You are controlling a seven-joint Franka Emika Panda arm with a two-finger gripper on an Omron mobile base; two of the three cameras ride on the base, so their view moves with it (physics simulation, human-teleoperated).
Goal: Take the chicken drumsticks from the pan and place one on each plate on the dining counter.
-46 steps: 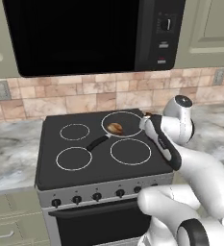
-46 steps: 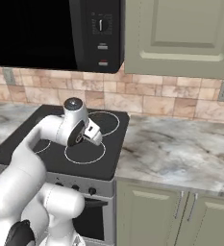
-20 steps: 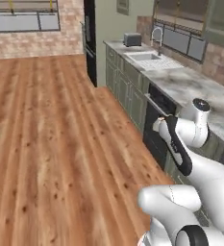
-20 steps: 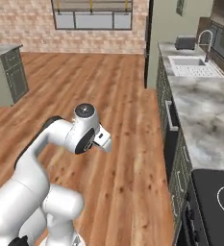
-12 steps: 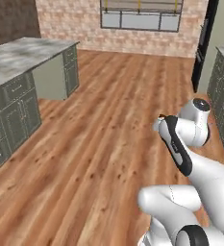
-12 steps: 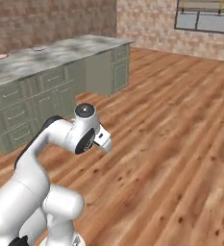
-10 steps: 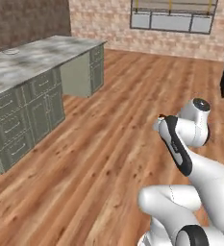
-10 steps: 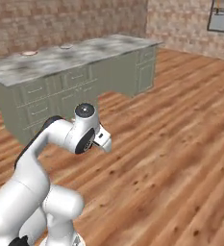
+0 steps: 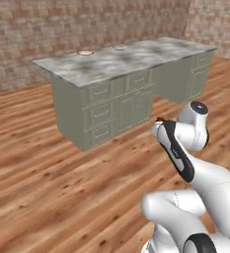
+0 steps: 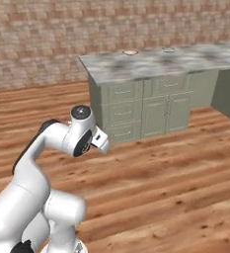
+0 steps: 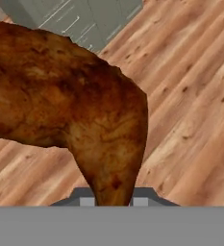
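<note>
Between the jaws, in the hand view: one chicken drumstick, dark reddish-brown, mottled, held by its narrow end while the plump end bulges out ahead over the wooden floor. We record the jaws as clamped tight on it. We judge the item light, firm along the bone yet yielding in the meat, and its glazed skin likely slippery; the thin end gives the jaws the surest purchase. Destination: the dining surface, marbled top on a sage-green base, standing well apart from the arm across the floor. Upon it, two small round plates, side by side near the far edge; rim colours too small to tell.
</note>
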